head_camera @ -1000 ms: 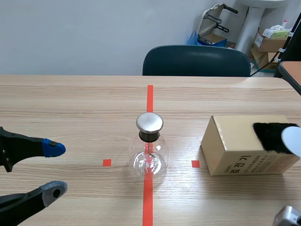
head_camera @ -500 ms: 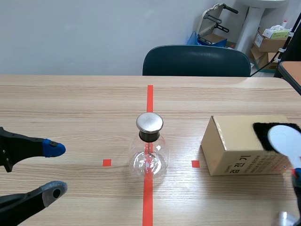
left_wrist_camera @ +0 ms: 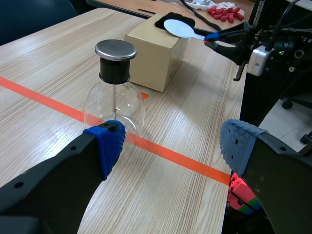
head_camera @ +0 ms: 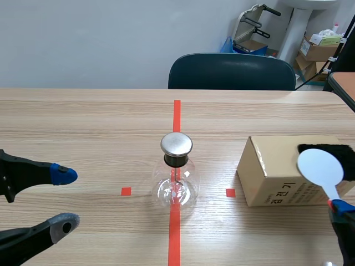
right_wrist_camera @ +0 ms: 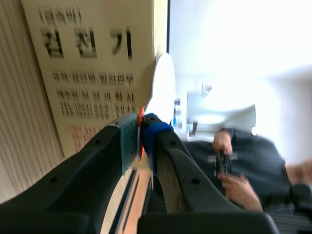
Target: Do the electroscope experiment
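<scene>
Paddle point(head_camera: 318, 166), clamped in the right gripper point(head_camera: 339, 209), was shifted toward 9 o'clock across the fur point(head_camera: 339, 153) on the box point(head_camera: 272, 177); charging was judged under way. Electroscope point(head_camera: 176, 178) was left untouched at bench point(head_camera: 83, 122) centre. Left gripper point(head_camera: 64, 198) was held apart.

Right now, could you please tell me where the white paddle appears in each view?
Scene view: white paddle low right, before the cardboard box, in the right pincer.
Left wrist view: paddle far ahead, past the flask, over the box.
Right wrist view: paddle edgewise between the pincer's fingers, beside the box.
Shared landmark: the box.
</scene>
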{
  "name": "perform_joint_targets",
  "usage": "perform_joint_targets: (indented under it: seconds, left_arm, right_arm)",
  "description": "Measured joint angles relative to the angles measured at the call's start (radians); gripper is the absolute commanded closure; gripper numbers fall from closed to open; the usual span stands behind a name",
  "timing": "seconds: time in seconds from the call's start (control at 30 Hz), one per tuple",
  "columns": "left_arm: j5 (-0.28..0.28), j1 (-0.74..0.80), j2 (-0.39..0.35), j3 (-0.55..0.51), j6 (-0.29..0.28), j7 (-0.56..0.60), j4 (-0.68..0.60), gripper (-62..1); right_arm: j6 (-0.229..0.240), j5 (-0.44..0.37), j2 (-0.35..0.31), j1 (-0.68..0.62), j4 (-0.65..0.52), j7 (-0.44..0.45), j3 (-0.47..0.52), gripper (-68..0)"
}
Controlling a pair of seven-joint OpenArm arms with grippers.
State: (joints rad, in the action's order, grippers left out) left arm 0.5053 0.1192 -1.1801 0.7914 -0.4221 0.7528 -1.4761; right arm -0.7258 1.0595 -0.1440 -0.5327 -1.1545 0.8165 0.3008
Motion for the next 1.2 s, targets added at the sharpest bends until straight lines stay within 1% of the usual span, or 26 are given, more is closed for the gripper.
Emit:
perform_joint_targets:
  seconds: [0.1,0.13,0.17,0.23,0.27,0.37,0.4,0.43,0.47,0.5,0.53,0.67,0.7,0.73,0.8,0.83,0.93,0.97,1.0,1.07,1.1,1.13,1.2]
  left_arm:
    - [0.000,0.000,0.000,0.000,0.000,0.000,0.000,-43.3]
    - [0.000,0.000,0.000,0.000,0.000,0.000,0.000,-43.3]
    - [0.000,0.000,0.000,0.000,0.000,0.000,0.000,-43.3]
    - [0.000,0.000,0.000,0.000,0.000,0.000,0.000,-43.3]
    - [0.000,0.000,0.000,0.000,0.000,0.000,0.000,-43.3]
    - [0.000,0.000,0.000,0.000,0.000,0.000,0.000,-43.3]
    - [0.000,0.000,0.000,0.000,0.000,0.000,0.000,-43.3]
    - [0.000,0.000,0.000,0.000,0.000,0.000,0.000,-43.3]
    - [0.000,0.000,0.000,0.000,0.000,0.000,0.000,-43.3]
    - [0.000,0.000,0.000,0.000,0.000,0.000,0.000,-43.3]
    - [0.000,0.000,0.000,0.000,0.000,0.000,0.000,-43.3]
    - [0.000,0.000,0.000,0.000,0.000,0.000,0.000,-43.3]
    - [0.000,0.000,0.000,0.000,0.000,0.000,0.000,-43.3]
    - [0.000,0.000,0.000,0.000,0.000,0.000,0.000,-43.2]
    - [0.000,0.000,0.000,0.000,0.000,0.000,0.000,-43.3]
    - [0.000,0.000,0.000,0.000,0.000,0.000,0.000,-43.3]
    - [0.000,0.000,0.000,0.000,0.000,0.000,0.000,-43.3]
    - [0.000,0.000,0.000,0.000,0.000,0.000,0.000,-43.3]
    - [0.000,0.000,0.000,0.000,0.000,0.000,0.000,-43.3]
    - [0.000,0.000,0.000,0.000,0.000,0.000,0.000,-43.2]
    - [0.000,0.000,0.000,0.000,0.000,0.000,0.000,-43.2]
    - [0.000,0.000,0.000,0.000,0.000,0.000,0.000,-43.2]
    - [0.000,0.000,0.000,0.000,0.000,0.000,0.000,-43.2]
  right_arm:
    - [0.000,-0.006,0.000,0.000,0.000,-0.206,0.001,-1.7]
    - [0.000,-0.011,-0.001,0.000,0.000,-0.250,0.002,-1.7]
    - [0.000,-0.012,-0.001,0.000,0.000,-0.265,0.007,-1.7]
    - [0.000,-0.010,-0.001,0.000,0.000,-0.243,0.011,-1.7]
    - [0.000,-0.010,-0.002,0.000,0.000,-0.199,0.012,-1.7]
    - [0.000,0.000,-0.006,0.000,0.000,0.024,0.012,-1.7]
    - [0.000,0.002,-0.006,0.000,0.000,0.085,0.011,-1.7]
    - [0.000,0.007,-0.005,0.000,0.000,0.122,0.011,-1.7]
    - [0.000,0.008,-0.005,0.000,0.000,0.132,0.011,-1.7]
    - [0.000,0.008,-0.004,-0.001,0.000,0.110,0.011,-1.7]
    - [0.000,0.007,-0.002,0.000,0.000,0.059,0.011,-1.7]
    - [0.000,-0.001,0.000,0.000,0.000,-0.238,0.011,-1.7]
    - [0.000,-0.003,0.000,0.000,0.000,-0.288,0.011,-1.7]
    - [0.000,-0.005,-0.001,0.000,0.000,-0.307,0.012,-1.7]
    - [0.001,-0.005,-0.002,0.000,0.000,-0.273,0.012,-1.7]
    - [0.000,-0.006,-0.002,0.000,0.000,-0.221,0.012,-1.7]
    - [0.000,0.001,-0.003,0.000,0.000,-0.001,0.011,-1.7]
    - [0.000,0.006,-0.002,0.000,0.000,0.048,0.011,-1.7]
    - [0.000,0.007,0.000,0.000,0.000,0.073,0.011,-1.7]
    - [0.000,0.006,0.003,0.000,0.000,0.061,0.010,-1.7]
    - [0.000,0.007,0.002,0.000,0.000,0.035,0.010,-1.7]
    - [0.000,0.007,0.003,0.000,0.000,-0.012,0.010,-1.7]
    - [0.000,0.002,0.003,0.000,0.000,-0.164,0.010,-1.7]
